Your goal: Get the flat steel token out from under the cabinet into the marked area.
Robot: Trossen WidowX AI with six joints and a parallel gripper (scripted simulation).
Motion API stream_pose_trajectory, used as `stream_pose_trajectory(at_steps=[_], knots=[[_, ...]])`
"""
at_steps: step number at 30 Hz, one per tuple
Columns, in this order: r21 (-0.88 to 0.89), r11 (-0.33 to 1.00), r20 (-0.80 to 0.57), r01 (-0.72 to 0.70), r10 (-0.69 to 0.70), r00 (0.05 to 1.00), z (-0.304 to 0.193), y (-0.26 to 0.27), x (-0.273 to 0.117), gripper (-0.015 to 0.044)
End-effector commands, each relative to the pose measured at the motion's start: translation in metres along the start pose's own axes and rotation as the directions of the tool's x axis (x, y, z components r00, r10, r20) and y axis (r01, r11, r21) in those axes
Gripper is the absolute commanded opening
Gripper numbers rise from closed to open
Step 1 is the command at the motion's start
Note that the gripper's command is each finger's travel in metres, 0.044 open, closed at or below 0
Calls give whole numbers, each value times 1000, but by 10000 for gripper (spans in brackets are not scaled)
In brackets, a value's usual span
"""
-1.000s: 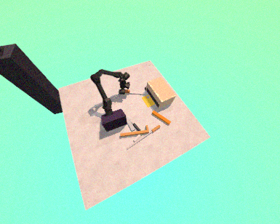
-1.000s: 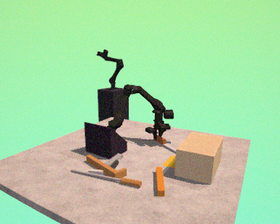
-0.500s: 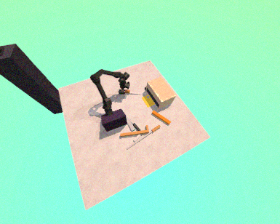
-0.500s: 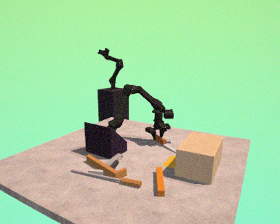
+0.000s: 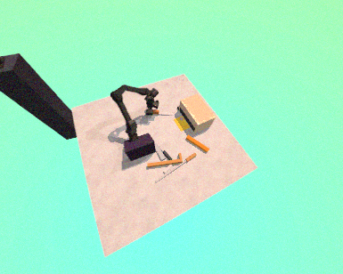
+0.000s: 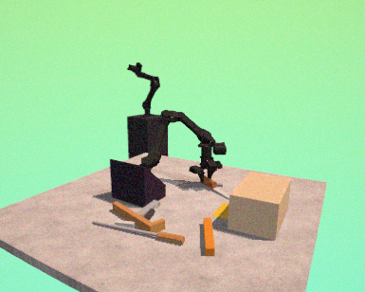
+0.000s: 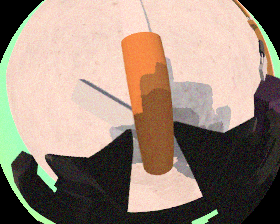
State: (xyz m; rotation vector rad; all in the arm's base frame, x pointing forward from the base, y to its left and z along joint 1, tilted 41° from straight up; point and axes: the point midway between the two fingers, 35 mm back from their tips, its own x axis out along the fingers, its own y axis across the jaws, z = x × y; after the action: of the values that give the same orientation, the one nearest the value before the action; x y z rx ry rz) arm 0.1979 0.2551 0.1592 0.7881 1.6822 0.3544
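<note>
Top view: the gripper (image 5: 152,112) (image 6: 206,178) (image 7: 152,129) is low near the table's (image 5: 135,196) (image 6: 73,213) upper-left edge, its fingers partly spread astride the orange handle (image 5: 156,111) (image 6: 209,182) (image 7: 150,90) of a thin rod, not clamping it. The cabinet (image 5: 197,111) (image 6: 254,206) stands beside the upper-right edge, the yellow marked area (image 5: 182,124) (image 6: 221,210) before it. The steel token cannot be made out; its location cannot be told.
</note>
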Motion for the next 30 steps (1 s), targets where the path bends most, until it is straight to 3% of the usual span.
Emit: stream_pose_trajectory(at_steps=[1,8,12,30], knots=[[-1,1000,-1,0,0,1000,0,0,0,132],[-1,1000,-1,0,0,1000,0,0,0,85],[-1,1000,-1,0,0,1000,0,0,0,0],[3,1000,3,1,-1,1000,0,-1,5,0]])
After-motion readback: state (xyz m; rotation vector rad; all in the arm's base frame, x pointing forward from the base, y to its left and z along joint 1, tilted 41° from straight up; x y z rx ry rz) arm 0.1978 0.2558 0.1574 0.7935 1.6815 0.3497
